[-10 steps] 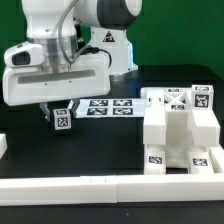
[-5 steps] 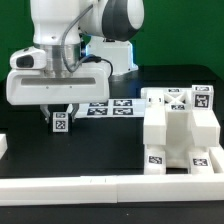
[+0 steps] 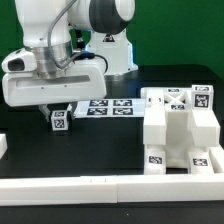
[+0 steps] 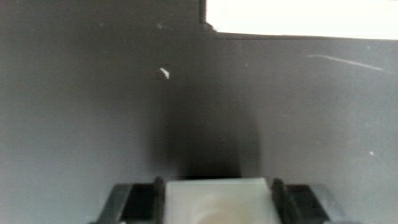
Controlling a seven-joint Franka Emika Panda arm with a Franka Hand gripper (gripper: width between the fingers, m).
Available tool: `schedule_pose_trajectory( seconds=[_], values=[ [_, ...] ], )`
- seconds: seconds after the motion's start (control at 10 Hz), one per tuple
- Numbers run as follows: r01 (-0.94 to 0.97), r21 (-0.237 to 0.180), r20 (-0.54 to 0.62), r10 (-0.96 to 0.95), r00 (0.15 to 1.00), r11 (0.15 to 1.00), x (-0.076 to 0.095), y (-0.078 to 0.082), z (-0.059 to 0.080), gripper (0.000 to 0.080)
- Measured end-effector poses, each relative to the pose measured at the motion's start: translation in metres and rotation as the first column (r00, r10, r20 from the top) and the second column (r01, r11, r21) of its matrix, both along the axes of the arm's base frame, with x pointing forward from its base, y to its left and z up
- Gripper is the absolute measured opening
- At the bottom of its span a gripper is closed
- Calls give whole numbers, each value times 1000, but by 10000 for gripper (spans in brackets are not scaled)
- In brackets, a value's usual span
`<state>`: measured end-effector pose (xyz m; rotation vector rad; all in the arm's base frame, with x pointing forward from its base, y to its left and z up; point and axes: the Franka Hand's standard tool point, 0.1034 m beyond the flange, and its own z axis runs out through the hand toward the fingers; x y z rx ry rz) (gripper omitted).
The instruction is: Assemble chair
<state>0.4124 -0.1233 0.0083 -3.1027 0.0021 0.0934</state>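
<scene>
we see the claw [image 3: 58, 108] clamped on a small white tagged peg [image 3: 59, 121] above the dark surface [image 3: 100, 150]. the chair [image 3: 180, 135] stands well apart, toward the exterior view's right.

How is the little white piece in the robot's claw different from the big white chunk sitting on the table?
1. The little piece is small; the big chunk is far bulkier.
2. The little piece is pinched in the claw; the big chunk rests on the table, untouched.
3. The little piece shows two marker tags; the big chunk shows several.

Both are matte white with black-and-white square tags.
</scene>
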Motion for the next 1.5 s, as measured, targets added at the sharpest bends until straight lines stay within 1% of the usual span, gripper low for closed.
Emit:
schedule_pose_trajectory(
  seconds=[0.1,0.2,0.3,0.4,0.5,0.6,0.7,0.8,0.9,1.0,1.1,1.2,1.3,1.4,1.5],
  values=[
    [1,0,0,-1,1000,1000,0,0,0,364],
    [4,5,-8,-3,1000,1000,0,1,0,364],
    [1,28,-46,0,999,1000,4,6,1,539],
    [-1,37,-61,3,998,999,12,4,4,539],
    [4,58,-156,5,988,998,19,5,6,630],
    [3,67,-270,15,963,998,31,2,11,643],
    [-9,87,-332,38,943,996,44,-3,11,643],
    [-14,100,-371,50,927,995,45,-4,8,649],
    [-11,114,-429,59,902,993,41,0,8,649],
    [-10,126,-463,67,884,992,42,2,7,649],
    [-1,143,-525,77,847,990,40,3,7,649],
    [30,113,-625,48,779,993,40,-5,12,649],
    [65,31,-710,-24,704,997,43,-6,11,649],
    [58,28,-745,-18,667,998,45,-4,5,649],
    [61,30,-760,-17,650,998,45,-4,4,649]
  ],
)
